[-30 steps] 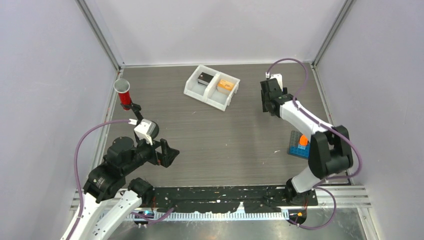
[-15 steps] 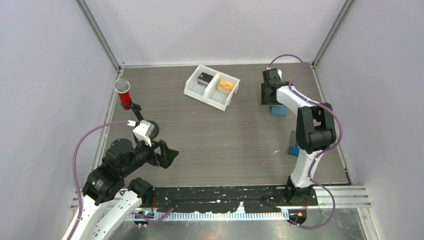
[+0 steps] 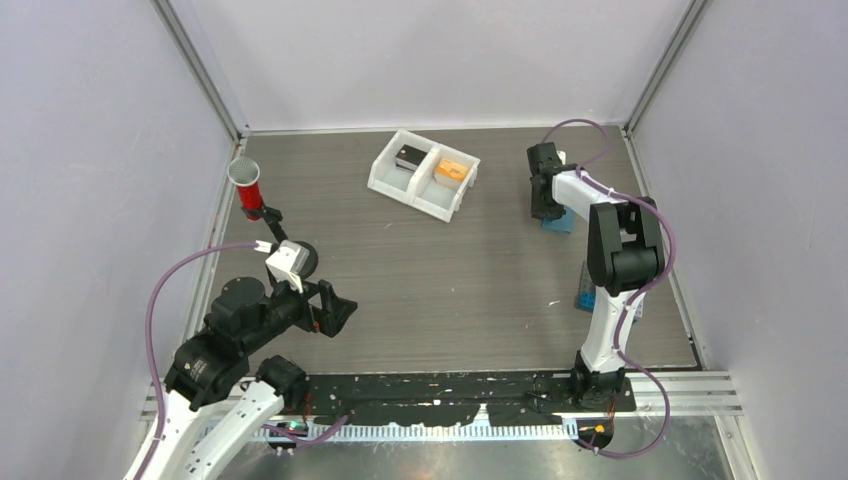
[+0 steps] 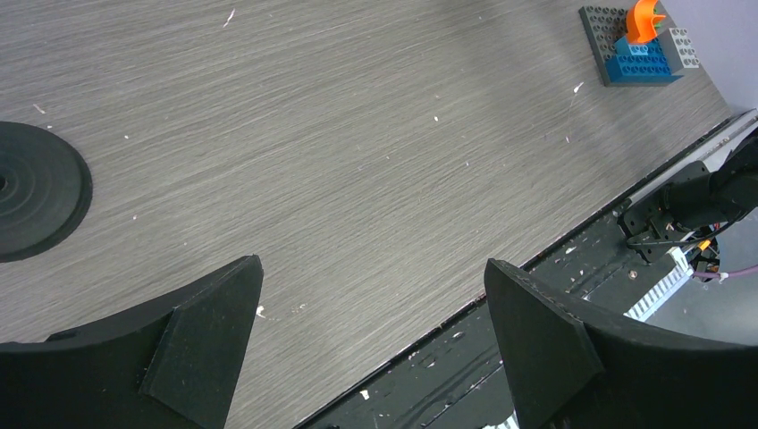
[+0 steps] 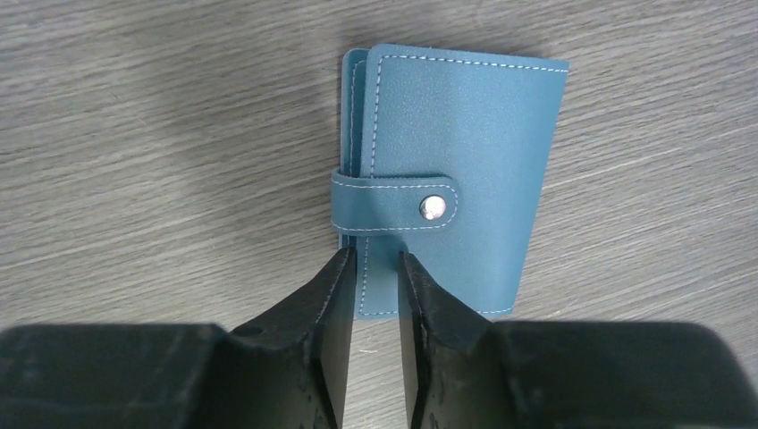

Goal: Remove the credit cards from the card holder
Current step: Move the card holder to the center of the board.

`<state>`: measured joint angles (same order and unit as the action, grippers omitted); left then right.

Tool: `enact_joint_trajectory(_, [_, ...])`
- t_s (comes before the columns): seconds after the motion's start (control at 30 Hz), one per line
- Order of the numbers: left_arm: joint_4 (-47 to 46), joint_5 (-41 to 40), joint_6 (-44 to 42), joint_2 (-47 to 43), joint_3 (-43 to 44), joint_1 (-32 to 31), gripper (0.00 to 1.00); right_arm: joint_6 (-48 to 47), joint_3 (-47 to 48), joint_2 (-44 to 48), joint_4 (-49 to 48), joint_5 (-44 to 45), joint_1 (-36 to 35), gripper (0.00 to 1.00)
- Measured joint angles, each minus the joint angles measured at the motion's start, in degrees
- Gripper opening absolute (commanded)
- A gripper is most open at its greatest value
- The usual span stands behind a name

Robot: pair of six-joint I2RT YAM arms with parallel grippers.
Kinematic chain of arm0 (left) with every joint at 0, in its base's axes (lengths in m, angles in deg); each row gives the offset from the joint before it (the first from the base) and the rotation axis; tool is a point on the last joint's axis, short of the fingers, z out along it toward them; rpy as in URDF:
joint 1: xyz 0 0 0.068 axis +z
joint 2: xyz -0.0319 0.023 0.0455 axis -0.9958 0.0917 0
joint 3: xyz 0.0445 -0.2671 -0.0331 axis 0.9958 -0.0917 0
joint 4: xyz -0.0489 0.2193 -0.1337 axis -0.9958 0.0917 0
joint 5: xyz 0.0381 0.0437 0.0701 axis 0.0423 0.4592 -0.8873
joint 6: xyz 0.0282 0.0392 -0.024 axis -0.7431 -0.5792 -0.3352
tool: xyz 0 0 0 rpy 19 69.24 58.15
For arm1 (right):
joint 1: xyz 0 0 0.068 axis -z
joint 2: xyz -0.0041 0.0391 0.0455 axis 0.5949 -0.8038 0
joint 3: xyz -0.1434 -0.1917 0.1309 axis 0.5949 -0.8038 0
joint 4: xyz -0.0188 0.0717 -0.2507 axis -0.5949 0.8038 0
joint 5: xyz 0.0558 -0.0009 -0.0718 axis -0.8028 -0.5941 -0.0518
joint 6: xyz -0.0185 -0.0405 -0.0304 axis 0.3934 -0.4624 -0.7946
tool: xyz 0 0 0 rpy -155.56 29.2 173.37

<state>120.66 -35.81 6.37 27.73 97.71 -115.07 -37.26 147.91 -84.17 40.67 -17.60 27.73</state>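
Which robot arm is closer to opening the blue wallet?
Right. The right claw hangs just over the snapped-shut blue folding card holder; the left claw hangs open far away, on the other side.

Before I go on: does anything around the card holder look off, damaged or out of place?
Nothing stands out. The card holder lies flat and closed on the table, its snap strap fastened, no cards showing. The right gripper sits at its near edge, fingers almost together.
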Motion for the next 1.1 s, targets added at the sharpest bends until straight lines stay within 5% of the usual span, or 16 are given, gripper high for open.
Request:
enact_joint_trajectory(0.17, [0.02,0.0,0.02,-0.02,0.0,0.0,0.99,0.24,-0.61,0.44,-0.52,-0.07,-0.13,0.07])
enact_joint_trajectory(0.67, [0.04,-0.92,-0.02,-0.28,0.0,0.0,0.99,-0.68,-13.84,10.97,-2.89,-3.61,-0.98,0.05])
enact_joint_trajectory(1.1, [0.44,-2.23,0.0,0.33,0.0,0.0,0.99,5.05,-32.22,28.41,-4.11,-10.8,-21.79,0.05])
